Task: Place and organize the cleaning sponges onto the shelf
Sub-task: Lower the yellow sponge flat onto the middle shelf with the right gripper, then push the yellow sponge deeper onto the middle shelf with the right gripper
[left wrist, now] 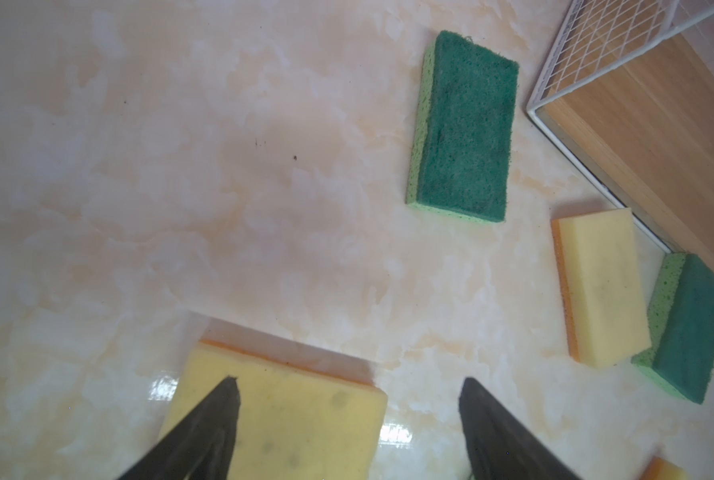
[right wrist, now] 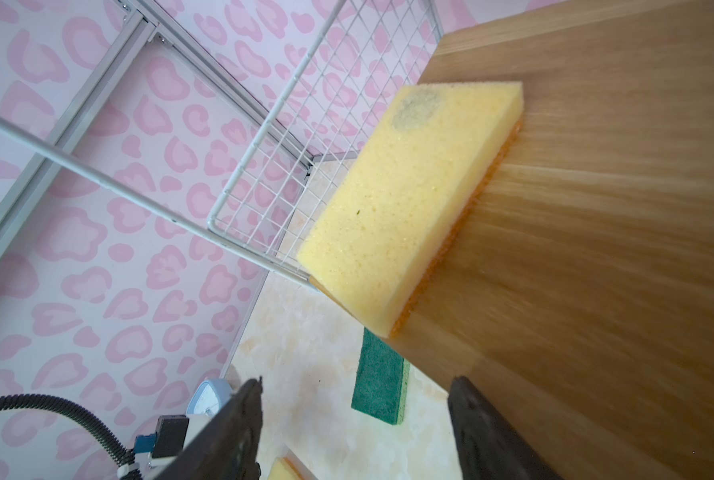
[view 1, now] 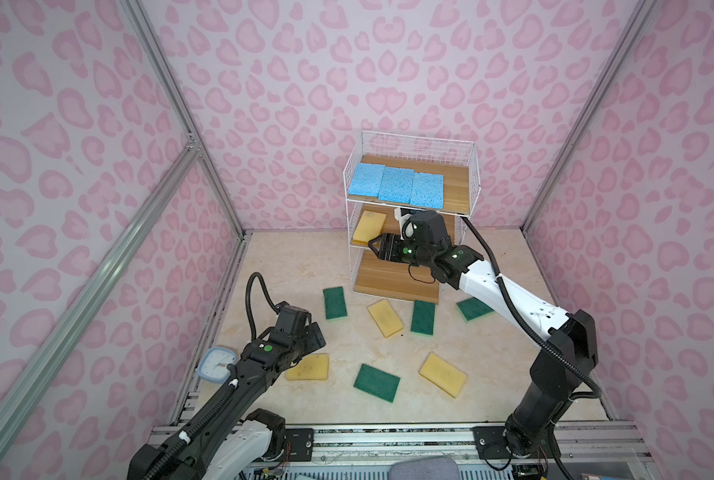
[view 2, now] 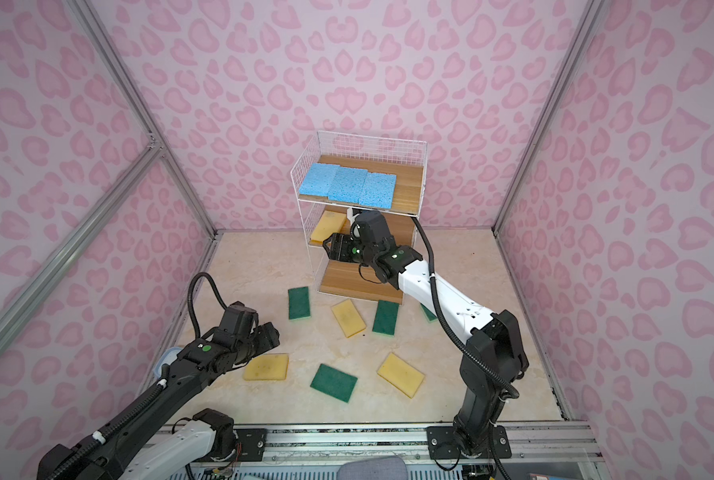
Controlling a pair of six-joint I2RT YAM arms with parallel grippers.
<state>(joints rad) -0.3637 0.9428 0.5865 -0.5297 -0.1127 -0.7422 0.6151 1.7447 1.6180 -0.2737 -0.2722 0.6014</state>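
Observation:
The shelf (view 1: 457, 187) (view 2: 409, 187) stands at the back of the table. Three blue sponges (view 1: 396, 183) (view 2: 349, 183) lie side by side on its top board. One yellow sponge (view 1: 369, 226) (right wrist: 409, 199) rests at the left end of the middle board. My right gripper (view 1: 372, 245) (right wrist: 357, 382) hangs open and empty just in front of that board. My left gripper (view 1: 317, 336) (left wrist: 349, 380) is open just above another yellow sponge (view 1: 309, 368) (left wrist: 288, 424) on the table. Several green and yellow sponges, such as a green one (view 1: 334, 302) and a yellow one (view 1: 385, 318), lie loose on the table.
A small blue-and-white clock (view 1: 217, 362) sits at the table's left edge beside my left arm. Pink patterned walls close in three sides. A metal rail (view 1: 388, 440) runs along the front. A green sponge (view 1: 473, 308) lies partly under my right arm.

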